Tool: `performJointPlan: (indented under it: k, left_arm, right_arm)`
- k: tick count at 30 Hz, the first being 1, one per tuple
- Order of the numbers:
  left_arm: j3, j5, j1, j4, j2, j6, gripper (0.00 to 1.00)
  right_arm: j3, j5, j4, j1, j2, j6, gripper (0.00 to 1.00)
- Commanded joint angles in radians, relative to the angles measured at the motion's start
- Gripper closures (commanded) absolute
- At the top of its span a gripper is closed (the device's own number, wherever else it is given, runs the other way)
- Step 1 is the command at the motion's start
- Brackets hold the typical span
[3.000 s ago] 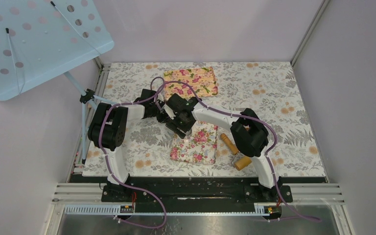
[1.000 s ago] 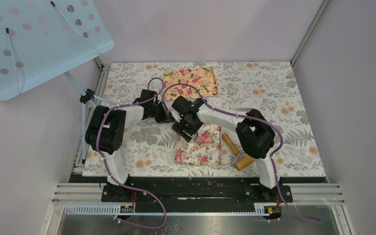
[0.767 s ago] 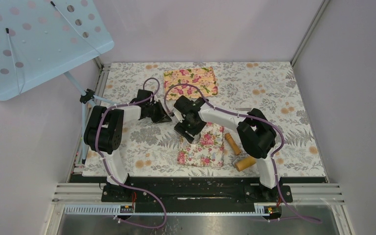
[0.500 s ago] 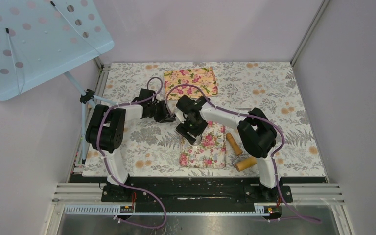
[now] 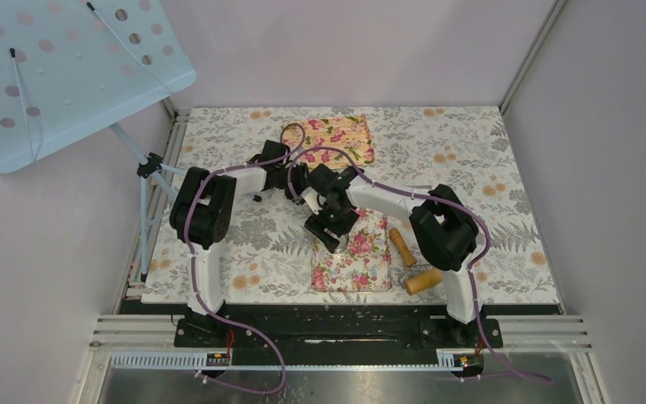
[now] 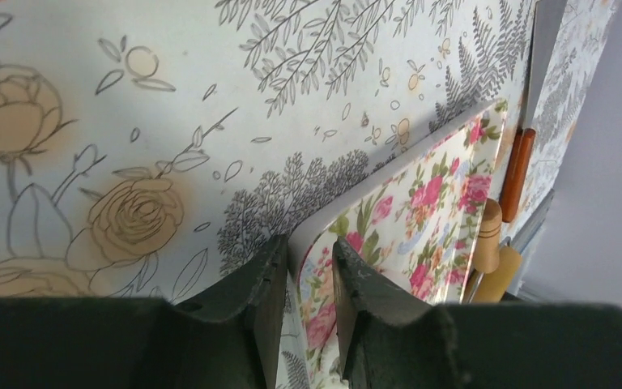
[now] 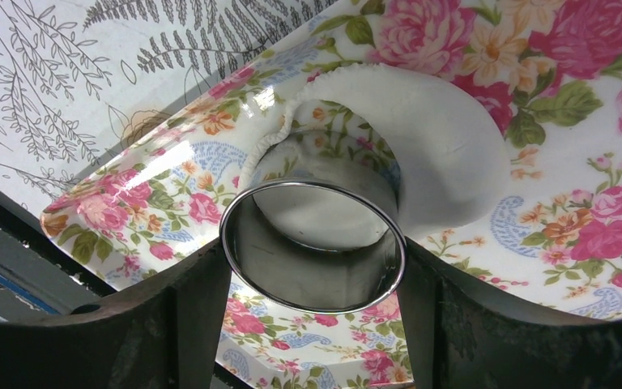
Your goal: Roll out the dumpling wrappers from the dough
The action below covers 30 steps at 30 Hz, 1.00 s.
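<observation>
A flattened white sheet of dough [image 7: 437, 138] lies on the near floral board [image 5: 357, 261], with a round piece cut from its near edge. My right gripper [image 7: 312, 279] is shut on the shiny metal ring [image 7: 312, 243], which stands on the dough; a white round wrapper [image 7: 324, 219] shows inside it. In the top view this gripper [image 5: 334, 234] is over the board's far left part. My left gripper [image 6: 306, 271] is slightly open at the board's corner [image 6: 324, 235]; in the top view it [image 5: 305, 189] sits just left of the right wrist.
A wooden roller [image 5: 419, 279] and its handle [image 5: 399, 246] lie right of the board, also seen in the left wrist view [image 6: 486, 243]. A second floral board [image 5: 328, 139] lies at the back. A blue perforated panel [image 5: 59, 67] overhangs the far left.
The left arm swung right and opened its gripper a little at the board's corner. The right gripper with the ring and the board shifted right and a little nearer.
</observation>
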Motion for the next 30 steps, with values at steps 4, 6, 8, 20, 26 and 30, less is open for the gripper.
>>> performJointPlan:
  k: [4, 6, 8, 20, 26, 30]
  left_arm:
    - [0.067, -0.043, -0.042, -0.119, 0.045, 0.073, 0.73]
    - [0.072, -0.066, -0.051, -0.142, 0.05, 0.088, 0.8]
    - [0.073, -0.084, -0.056, -0.155, 0.052, 0.093, 0.91]
    - [0.044, -0.28, -0.075, -0.224, 0.0, 0.065, 1.0]
    - [0.004, -0.429, -0.05, -0.222, -0.051, 0.005, 1.0]
    - [-0.011, -0.496, -0.044, -0.242, -0.053, -0.009, 1.0]
  right_arm:
    - [-0.054, -0.026, -0.108, 0.002, 0.061, -0.016, 0.86]
    - [-0.051, -0.023, -0.108, 0.001, 0.057, -0.018, 0.86]
    - [-0.05, -0.019, -0.107, 0.002, 0.056, -0.021, 0.86]
    - [-0.035, 0.027, -0.109, -0.005, 0.026, -0.009, 0.86]
    - [-0.011, 0.063, -0.107, -0.024, 0.012, 0.063, 0.86]
    - [-0.007, 0.059, -0.092, -0.034, 0.005, 0.103, 0.87]
